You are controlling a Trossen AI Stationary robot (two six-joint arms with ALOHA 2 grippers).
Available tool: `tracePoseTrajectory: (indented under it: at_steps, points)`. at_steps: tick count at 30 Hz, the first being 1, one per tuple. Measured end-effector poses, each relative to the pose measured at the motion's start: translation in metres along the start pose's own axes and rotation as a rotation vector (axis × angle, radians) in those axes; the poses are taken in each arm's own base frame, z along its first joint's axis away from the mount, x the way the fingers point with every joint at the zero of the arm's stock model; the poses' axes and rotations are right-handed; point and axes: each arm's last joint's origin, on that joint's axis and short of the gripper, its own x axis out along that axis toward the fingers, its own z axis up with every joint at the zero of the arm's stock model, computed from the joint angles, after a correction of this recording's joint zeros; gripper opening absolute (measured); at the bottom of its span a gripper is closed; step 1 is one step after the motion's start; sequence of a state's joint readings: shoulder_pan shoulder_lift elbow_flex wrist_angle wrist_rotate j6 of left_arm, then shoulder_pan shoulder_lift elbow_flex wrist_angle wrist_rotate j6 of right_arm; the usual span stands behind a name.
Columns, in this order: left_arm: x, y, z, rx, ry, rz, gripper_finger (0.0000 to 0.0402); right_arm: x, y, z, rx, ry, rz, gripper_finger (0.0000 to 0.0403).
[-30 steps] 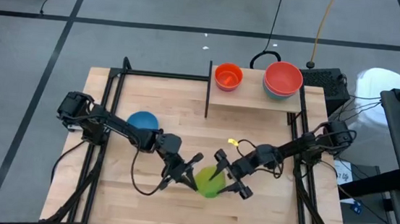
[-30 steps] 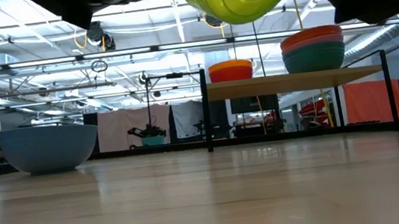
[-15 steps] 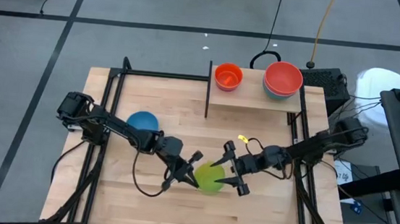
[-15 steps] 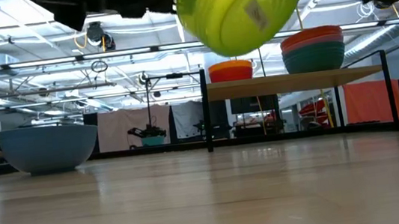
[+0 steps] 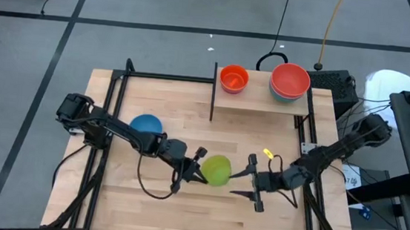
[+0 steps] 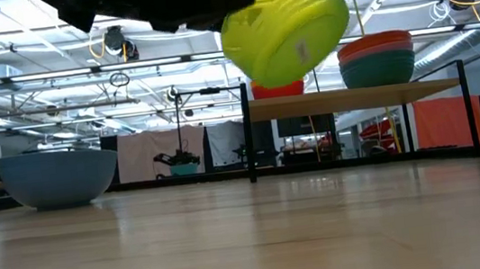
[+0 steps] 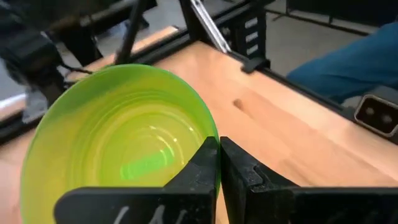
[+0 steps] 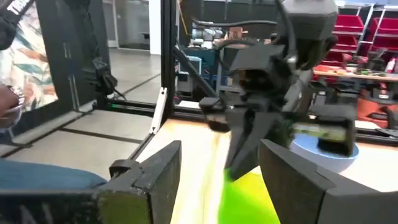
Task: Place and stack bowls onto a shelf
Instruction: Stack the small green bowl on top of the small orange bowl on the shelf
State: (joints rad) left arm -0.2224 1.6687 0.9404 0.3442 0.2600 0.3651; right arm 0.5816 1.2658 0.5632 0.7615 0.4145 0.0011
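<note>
Left gripper [image 5: 199,168] pinching lime green bowl [image 5: 217,170] by rim only, likely slipping or tilting mid-carry; right gripper [image 5: 247,180] spread wide just beside.

Left tool [image 7: 219,163] pinches the lime green bowl's [image 7: 118,143] rim.
</note>
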Motion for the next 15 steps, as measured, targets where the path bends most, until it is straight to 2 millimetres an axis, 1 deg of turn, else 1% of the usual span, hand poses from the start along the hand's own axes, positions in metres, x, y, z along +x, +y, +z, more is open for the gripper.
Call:
tracePoseTrajectory:
  at_steps: [2, 4, 8, 10, 12, 15]
  points:
    - [-0.003, 0.005, 0.005, 0.001, -0.013, 0.024, 0.0008, -0.001, 0.007, -0.003, -0.005, 0.006, 0.000, 0.0205]
    - [-0.010, 0.009, 0.009, -0.008, 0.030, 0.042, 0.0006, -0.002, 0.015, -0.008, -0.019, 0.030, 0.008, 0.0205]
    - [-0.020, 0.024, 0.029, 0.001, 0.095, 0.084, 0.0005, -0.001, 0.025, -0.018, -0.028, 0.059, 0.034, 0.0205]
    - [-0.024, 0.034, 0.043, 0.030, 0.116, 0.104, 0.0007, 0.001, 0.029, -0.024, -0.026, 0.074, 0.042, 0.0205]
    - [-0.029, 0.043, 0.052, 0.052, 0.169, 0.103, 0.0006, 0.004, 0.031, -0.029, -0.011, 0.074, 0.043, 0.0205]
    - [-0.039, 0.062, 0.068, 0.097, 0.191, 0.132, 0.0004, 0.008, 0.033, -0.037, -0.003, 0.075, -0.005, 0.0205]
